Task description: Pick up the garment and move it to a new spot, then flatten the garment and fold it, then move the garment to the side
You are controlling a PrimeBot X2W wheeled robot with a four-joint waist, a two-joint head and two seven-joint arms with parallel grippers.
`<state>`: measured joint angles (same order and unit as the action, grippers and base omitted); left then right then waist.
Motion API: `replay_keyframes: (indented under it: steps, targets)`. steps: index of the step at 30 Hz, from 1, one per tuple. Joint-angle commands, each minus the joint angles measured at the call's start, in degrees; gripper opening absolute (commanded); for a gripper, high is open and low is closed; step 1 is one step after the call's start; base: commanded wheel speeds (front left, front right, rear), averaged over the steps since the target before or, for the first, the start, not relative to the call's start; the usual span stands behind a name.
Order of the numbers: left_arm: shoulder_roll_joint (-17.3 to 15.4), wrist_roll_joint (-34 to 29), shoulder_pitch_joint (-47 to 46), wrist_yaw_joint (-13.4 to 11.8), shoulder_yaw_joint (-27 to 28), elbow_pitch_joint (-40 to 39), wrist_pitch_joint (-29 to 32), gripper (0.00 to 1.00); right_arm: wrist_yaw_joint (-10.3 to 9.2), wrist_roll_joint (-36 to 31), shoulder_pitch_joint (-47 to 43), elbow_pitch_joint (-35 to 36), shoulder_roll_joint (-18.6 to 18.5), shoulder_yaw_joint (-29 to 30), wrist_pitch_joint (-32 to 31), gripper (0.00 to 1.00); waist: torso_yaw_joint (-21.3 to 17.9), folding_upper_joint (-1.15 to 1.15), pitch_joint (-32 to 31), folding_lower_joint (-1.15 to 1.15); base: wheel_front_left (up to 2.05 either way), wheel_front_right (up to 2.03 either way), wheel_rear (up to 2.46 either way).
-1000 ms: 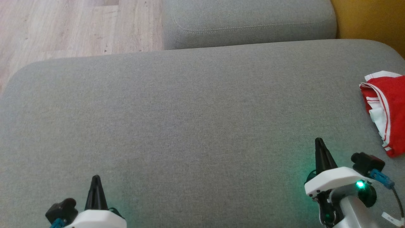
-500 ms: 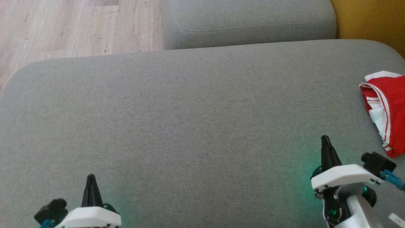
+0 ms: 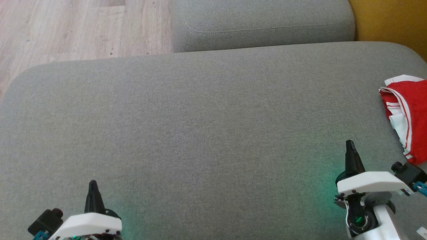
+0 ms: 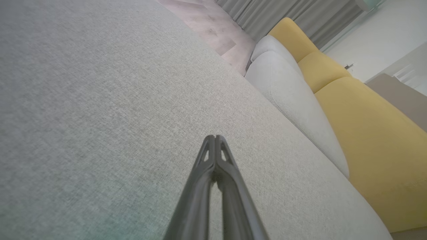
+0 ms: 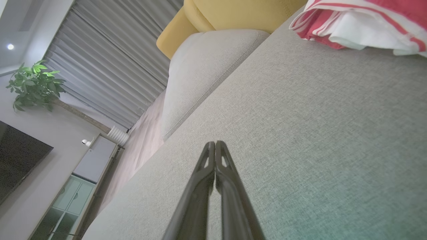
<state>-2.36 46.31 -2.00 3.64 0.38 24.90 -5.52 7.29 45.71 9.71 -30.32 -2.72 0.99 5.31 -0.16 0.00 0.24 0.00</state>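
Garment lies up-right of right gripper, long axis running away; left gripper far; both fingers closed, empty.

Head view: high, facing forward and down onto the cushion. Left wrist view: low, close over it, along the left gripper toward the backrest. Right wrist view: equally low, rolled sideways, along the right gripper toward curtains. Shared by all: cushion; by head and right wrist: garment.

The garment runs off the head view's right edge; its rest unseen.
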Motion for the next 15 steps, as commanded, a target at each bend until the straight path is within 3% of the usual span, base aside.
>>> replay_keyframes:
  steps: [1,15]
  targets:
    - [-0.27,1.63,-2.68,0.55,1.64,-2.31,0.35,0.00,0.09,1.75,0.89,2.51,-0.22,-0.02,-0.40,0.00,0.00,0.00,0.00,0.00,0.00,0.00,0.00]
    - [-0.32,10.58,-2.99,1.22,2.55,-4.03,2.71,0.00,0.11,10.79,0.00,5.29,-0.21,1.10,-2.71,0.00,0.04,0.00,-0.01,0.00,0.00,0.00,0.00]
